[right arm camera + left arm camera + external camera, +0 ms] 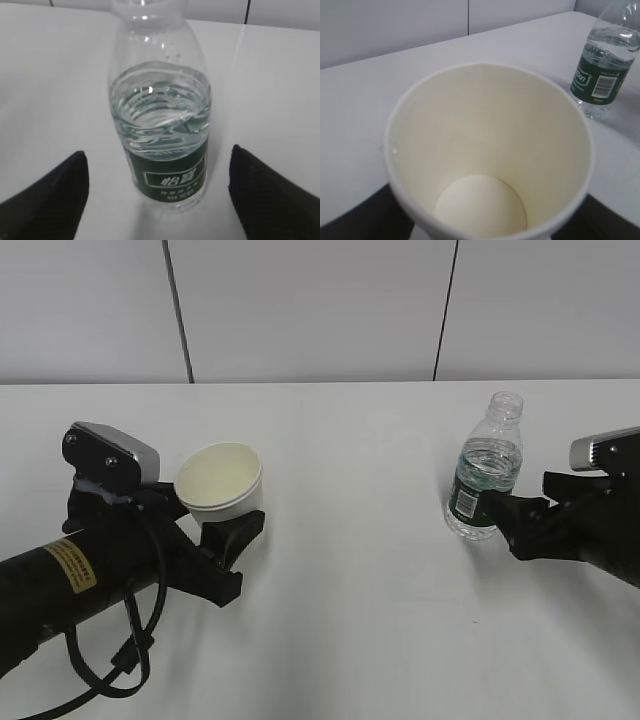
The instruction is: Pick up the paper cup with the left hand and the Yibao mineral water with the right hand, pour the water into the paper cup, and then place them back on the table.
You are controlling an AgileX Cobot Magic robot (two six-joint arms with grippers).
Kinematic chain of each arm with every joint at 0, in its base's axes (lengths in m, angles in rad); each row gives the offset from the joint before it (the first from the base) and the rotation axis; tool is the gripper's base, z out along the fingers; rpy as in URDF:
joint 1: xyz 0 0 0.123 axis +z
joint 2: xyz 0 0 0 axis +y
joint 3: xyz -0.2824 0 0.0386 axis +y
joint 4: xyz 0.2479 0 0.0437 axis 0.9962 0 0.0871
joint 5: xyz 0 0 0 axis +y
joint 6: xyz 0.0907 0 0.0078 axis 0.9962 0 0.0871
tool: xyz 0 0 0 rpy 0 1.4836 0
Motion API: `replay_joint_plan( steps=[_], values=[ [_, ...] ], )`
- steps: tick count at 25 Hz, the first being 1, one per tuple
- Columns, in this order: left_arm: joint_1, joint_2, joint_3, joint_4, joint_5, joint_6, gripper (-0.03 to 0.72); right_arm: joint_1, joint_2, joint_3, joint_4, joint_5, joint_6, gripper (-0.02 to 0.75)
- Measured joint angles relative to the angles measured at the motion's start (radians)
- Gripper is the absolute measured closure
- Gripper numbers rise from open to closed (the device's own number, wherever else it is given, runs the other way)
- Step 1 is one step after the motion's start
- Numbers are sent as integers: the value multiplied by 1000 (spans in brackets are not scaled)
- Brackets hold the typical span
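Cream paper is what catches the eye first: the paper cup (220, 480) sits on the left side of the white desk (350, 570), and looking down into it from the left wrist view its inside (485, 165) appears dry and empty. The left gripper (228, 540) has its black fingers either side of the cup's lower wall, seemingly touching it. I'd judge it closed on the cup, though I cannot tell whether the base rests on the desk or is lifted just clear.

Over on the right, well apart from the cup, the water bottle (485, 468) stands upright on the desk, capless, still roughly half full. The right gripper (160, 200) is open wide just short of it: from its wrist view both fingers stand clear of the green label, with bare desk showing on each side, so nothing is gripped there.

By my reading the job is barely started. The cup is taken or nearly so; the bottle is only being approached. Closing on the bottle, lifting both, bringing them together, pouring and setting them back down all remain.
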Motion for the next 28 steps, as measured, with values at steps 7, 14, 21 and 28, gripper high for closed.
replay_joint_plan(
  steps=[7,14,21,28],
  values=[
    [0,0,0,0,0,0,230,0,143,-65,18,-121,-5,87],
    [0,0,0,0,0,0,230,0,247,-113,16,-225,-7,87],
    [0,0,0,0,0,0,230,0,329,-175,0,-231,-7,87],
    [0,0,0,0,0,0,230,0,355,-223,-47,-233,-7,125]
  ],
)
